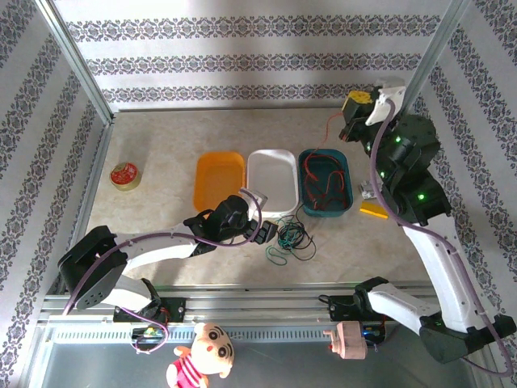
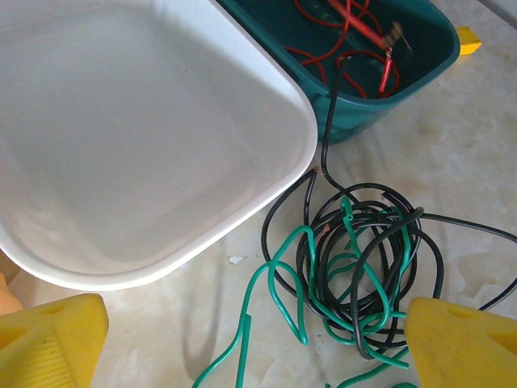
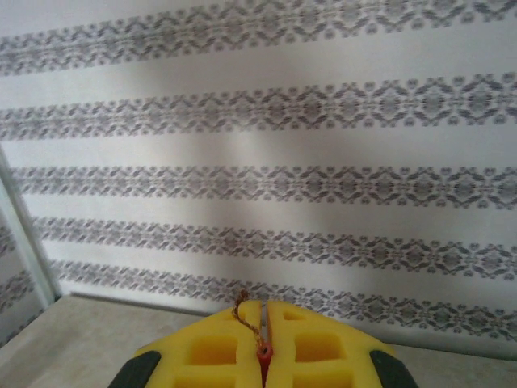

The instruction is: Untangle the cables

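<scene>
Spread left gripper (image 2: 254, 347) is facing limp, light cables (image 2: 355, 267) beside the white tray (image 2: 145, 121); green loop (image 2: 305, 232) looks graspable. Right gripper (image 3: 265, 339) is pinching red cable (image 3: 261, 352).

The walls (image 1: 242, 56) are white with gray flower stripes. The table top (image 1: 161, 137) is pale beige. Metal poles (image 1: 77, 61) stand at the corners.

The tangled green and black thin cables (image 1: 289, 240) are laid on the pale marbled counter (image 1: 161, 145) before the white plastic tray (image 1: 271, 179).
</scene>
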